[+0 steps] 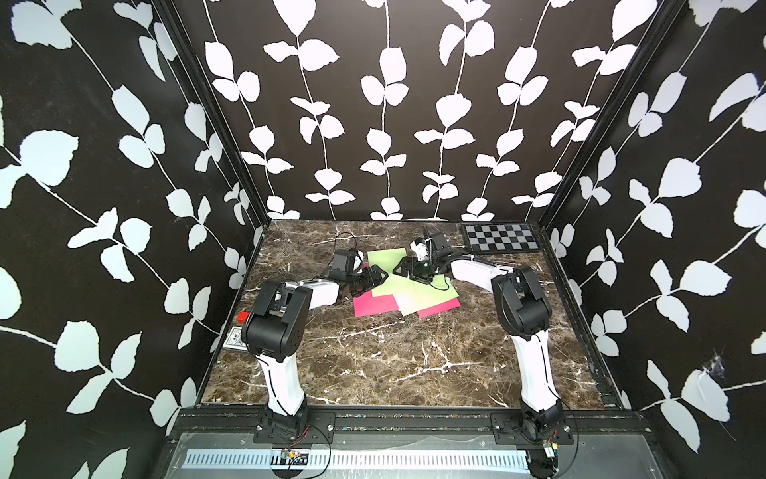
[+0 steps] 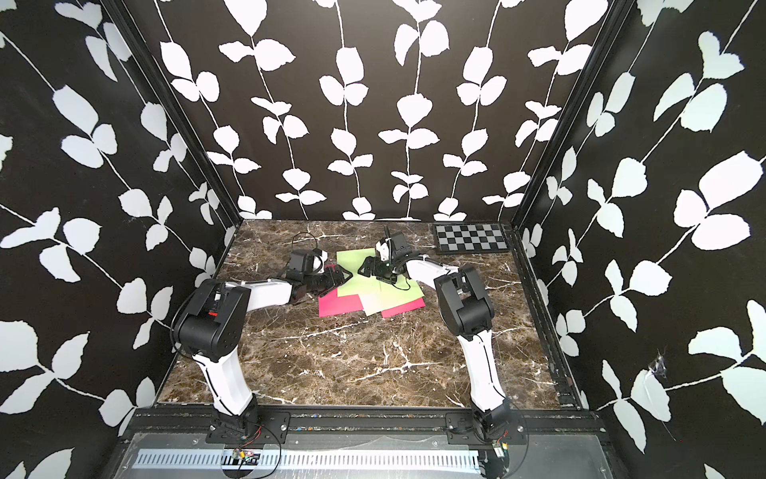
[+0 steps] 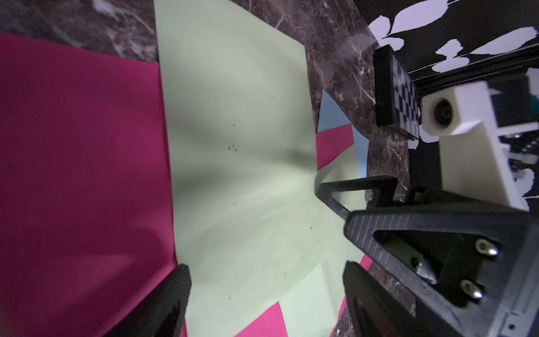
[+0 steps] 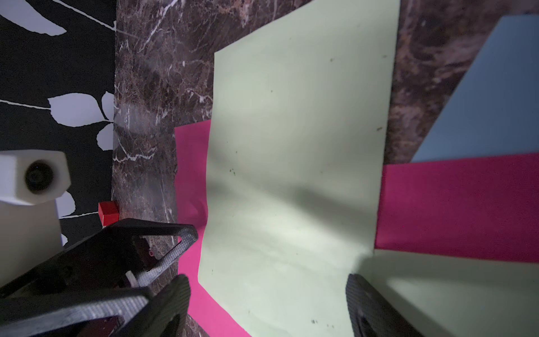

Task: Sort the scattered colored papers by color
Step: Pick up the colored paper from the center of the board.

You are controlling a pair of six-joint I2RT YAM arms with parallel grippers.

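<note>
left claw (image 3: 266,267) spread | right claw (image 4: 267,277) spread | green sheet (image 3: 239,131) between each claw's tips | likely light, floppy, slick | pinch nearest edge

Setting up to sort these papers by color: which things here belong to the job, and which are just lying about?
Job: light green papers, hot pink papers, light blue paper.
Lying about: checkerboard panel, patterned card box, red block.

The papers (image 1: 398,291) lie overlapping on the middle of the surface (image 1: 373,352). The checkerboard panel (image 1: 501,237) lies behind them to the right, and the card box (image 1: 233,336) lies nearer at the left edge.
</note>
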